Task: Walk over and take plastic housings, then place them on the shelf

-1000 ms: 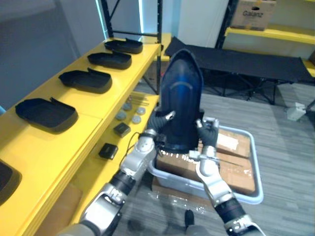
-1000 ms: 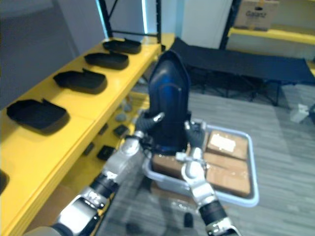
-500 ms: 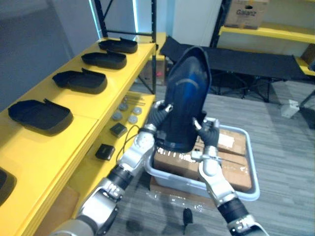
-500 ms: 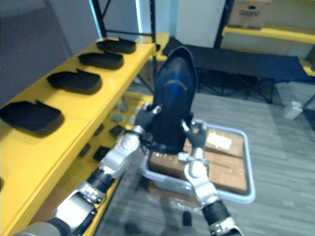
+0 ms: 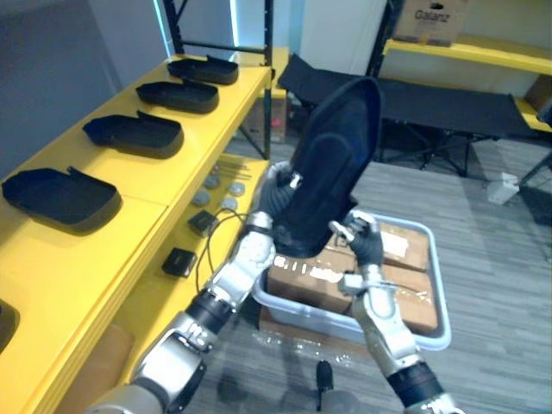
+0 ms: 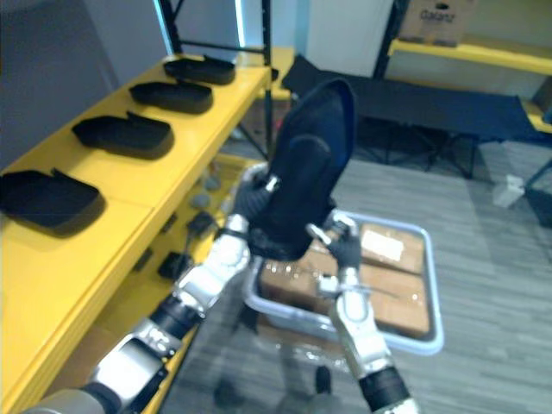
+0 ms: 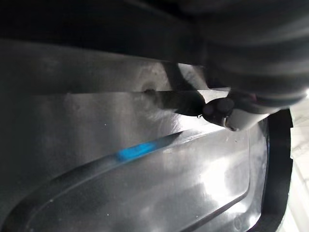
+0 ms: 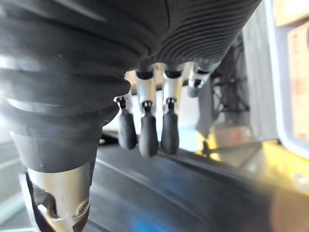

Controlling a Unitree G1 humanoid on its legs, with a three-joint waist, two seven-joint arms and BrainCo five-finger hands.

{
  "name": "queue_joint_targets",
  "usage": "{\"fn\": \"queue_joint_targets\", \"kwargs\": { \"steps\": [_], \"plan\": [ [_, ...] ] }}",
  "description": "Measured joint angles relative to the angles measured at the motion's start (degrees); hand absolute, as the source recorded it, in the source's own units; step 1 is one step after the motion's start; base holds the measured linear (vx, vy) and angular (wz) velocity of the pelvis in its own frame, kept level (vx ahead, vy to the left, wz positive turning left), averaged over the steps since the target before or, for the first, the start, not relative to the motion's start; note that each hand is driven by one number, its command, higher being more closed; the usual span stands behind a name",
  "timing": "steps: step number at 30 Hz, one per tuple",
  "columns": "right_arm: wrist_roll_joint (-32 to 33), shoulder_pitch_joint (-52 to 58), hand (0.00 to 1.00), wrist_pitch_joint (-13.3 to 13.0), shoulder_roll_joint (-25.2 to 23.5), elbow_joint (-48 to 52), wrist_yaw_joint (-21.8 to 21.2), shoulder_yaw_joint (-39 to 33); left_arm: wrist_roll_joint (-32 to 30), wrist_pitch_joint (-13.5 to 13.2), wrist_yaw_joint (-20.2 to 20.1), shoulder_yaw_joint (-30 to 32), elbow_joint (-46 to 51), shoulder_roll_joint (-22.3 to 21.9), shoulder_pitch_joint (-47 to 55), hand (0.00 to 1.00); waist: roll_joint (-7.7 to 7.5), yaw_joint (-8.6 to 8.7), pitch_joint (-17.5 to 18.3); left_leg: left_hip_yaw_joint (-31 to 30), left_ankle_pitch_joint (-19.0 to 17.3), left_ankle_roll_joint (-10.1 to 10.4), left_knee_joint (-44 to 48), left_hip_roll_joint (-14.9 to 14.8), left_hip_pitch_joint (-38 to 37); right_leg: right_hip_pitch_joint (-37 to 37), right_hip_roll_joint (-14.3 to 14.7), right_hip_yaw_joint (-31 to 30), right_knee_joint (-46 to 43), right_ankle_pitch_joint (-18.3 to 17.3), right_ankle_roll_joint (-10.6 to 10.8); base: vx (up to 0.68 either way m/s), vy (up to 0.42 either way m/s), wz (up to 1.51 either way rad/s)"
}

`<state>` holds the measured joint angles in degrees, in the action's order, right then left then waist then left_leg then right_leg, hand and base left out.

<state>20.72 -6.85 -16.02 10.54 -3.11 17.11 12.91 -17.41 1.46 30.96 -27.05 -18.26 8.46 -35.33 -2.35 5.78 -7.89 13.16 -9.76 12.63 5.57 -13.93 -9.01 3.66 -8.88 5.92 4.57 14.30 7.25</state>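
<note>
In the left eye view the plastic housing (image 5: 332, 164) stands near upright at centre, its narrow end tipped toward 1 o'clock, held by the left hand alone, as the right hand lets go. The left hand (image 5: 274, 197) clamps its rim at 9 o'clock of the shell, and the right hand (image 5: 362, 244) comes open off the lower edge at 5 o'clock. Below them a grey tray (image 5: 435, 285) of cardboard boxes (image 5: 405, 302) sits on the striped floor (image 5: 500, 259). From 7 to 11 o'clock runs the yellow shelf (image 5: 129, 224), where other housings (image 5: 62, 197) lie hollow side up in a spaced row, so an open slot there looks like the goal. In the right eye view a black cot (image 6: 431, 95) crosses at 1 o'clock, with a carton (image 6: 435, 19) on a yellow rack above it. The left wrist view shows a thumb (image 7: 222, 108) pressed onto the shell's glossy inside. In the right wrist view the fingers (image 8: 148, 135) hang fairly straight and spread, tips toward the dark surface, releasing rather than gripping.
</note>
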Motion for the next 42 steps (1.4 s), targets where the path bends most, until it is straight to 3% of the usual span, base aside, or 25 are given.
{"fn": "queue_joint_targets", "kwargs": {
  "steps": [4,12,19,24,26,29,31,32,34,38,40,42],
  "plan": [
    [1.08,1.99,0.00,0.01,0.93,1.65,0.03,-3.81,-9.00,0.52,3.42,-0.06,-0.43,0.09,2.61,1.00,-0.21,0.12,-0.12,0.18,-0.03,-0.03,-0.11,0.04,-0.04,0.10,0.02,-0.26,0.00,-0.05,0.04,0.00,0.000,0.00],
    [2.28,5.13,0.00,0.04,2.77,1.72,-2.25,-5.11,-15.27,4.47,4.82,-0.99,-6.06,0.76,4.04,1.00,-0.37,1.64,-0.35,2.15,-0.70,-0.41,-0.11,0.13,-1.03,0.55,0.25,-2.04,0.01,-0.22,-0.04,0.00,0.006,-0.11],
    [4.03,6.74,0.00,-0.03,2.90,1.73,-2.15,-7.55,-15.11,4.89,7.48,-0.98,-10.90,1.52,4.13,1.00,-0.21,2.05,-0.58,2.98,-0.81,-0.18,-0.13,0.40,-1.02,1.20,0.26,-3.04,-0.01,0.02,0.31,0.01,0.005,-0.05],
    [6.57,9.39,0.00,-0.02,2.89,1.72,-1.91,-13.28,-12.33,4.56,10.67,4.51,-11.22,3.53,6.98,1.00,-0.14,2.90,-0.62,3.24,-1.01,-0.21,-0.12,0.52,-1.14,1.23,0.26,-3.39,0.00,0.01,0.31,0.00,0.000,0.00],
    [9.25,10.49,0.00,-1.04,2.91,1.66,-3.85,-14.80,-9.04,4.49,11.57,7.10,-11.22,3.84,8.04,1.00,0.00,3.02,-0.71,3.34,-1.04,-0.23,-0.10,0.56,-1.20,1.23,0.25,-3.53,0.00,0.00,0.30,0.00,0.000,0.00],
    [15.43,12.03,0.00,-6.51,2.89,2.46,-12.35,-16.72,-5.31,3.81,11.92,12.15,-11.20,4.11,10.16,1.00,0.35,3.17,-0.93,3.42,-1.07,-0.26,-0.07,0.55,-1.26,1.23,0.25,-3.64,0.01,-0.26,-0.08,0.00,0.000,0.00],
    [21.15,12.68,0.00,-9.36,2.89,4.76,-19.01,-20.37,-2.75,1.47,12.43,17.16,-11.21,4.26,11.45,1.00,0.59,3.19,-1.28,3.69,-1.14,-0.36,-0.08,0.57,-1.43,1.23,0.27,-3.91,0.01,-0.30,-0.11,-0.02,-0.002,-0.04],
    [22.38,12.72,0.00,-10.01,2.89,5.04,-20.23,-21.39,-2.65,0.82,12.84,18.45,-11.21,4.34,11.64,1.00,0.61,3.19,-1.31,3.75,-1.15,-0.39,-0.09,0.57,-1.48,1.23,0.28,-3.95,0.01,-0.30,-0.11,-0.01,0.001,-0.06],
    [26.45,12.88,0.00,-10.75,2.80,5.13,-23.71,-25.20,1.33,-3.07,13.57,22.77,-11.07,4.92,11.93,1.00,0.71,3.12,-1.36,4.25,-1.16,-0.32,-0.18,0.62,-1.91,1.22,0.34,-4.30,0.00,-0.30,-0.10,0.00,0.006,-0.08],
    [26.72,13.19,0.00,-10.54,1.41,5.05,-25.91,-26.26,8.36,-9.37,13.66,24.95,-5.52,4.42,13.08,1.00,1.09,3.00,-1.59,3.84,-1.14,-0.35,-0.30,0.85,-1.75,1.12,0.07,-3.84,-0.01,-0.38,0.03,0.01,0.005,0.04],
    [25.97,13.23,0.00,-10.51,-0.43,4.94,-26.00,-26.20,10.45,-11.72,13.08,24.80,2.31,2.70,15.34,1.00,1.53,2.93,-1.65,2.17,-1.10,-0.37,-0.13,0.81,-0.80,0.79,-0.24,-2.18,-0.02,-0.46,0.27,0.03,-0.006,0.37],
    [24.88,13.10,0.00,-9.96,-1.19,4.70,-25.71,-25.36,10.90,-13.98,12.01,24.75,11.68,0.30,19.16,1.00,2.56,1.79,-1.54,0.26,-1.04,-0.39,-0.04,0.67,-0.07,-0.02,-0.55,-0.22,-0.03,-0.85,0.79,0.05,-0.004,0.50]
  ]
}}
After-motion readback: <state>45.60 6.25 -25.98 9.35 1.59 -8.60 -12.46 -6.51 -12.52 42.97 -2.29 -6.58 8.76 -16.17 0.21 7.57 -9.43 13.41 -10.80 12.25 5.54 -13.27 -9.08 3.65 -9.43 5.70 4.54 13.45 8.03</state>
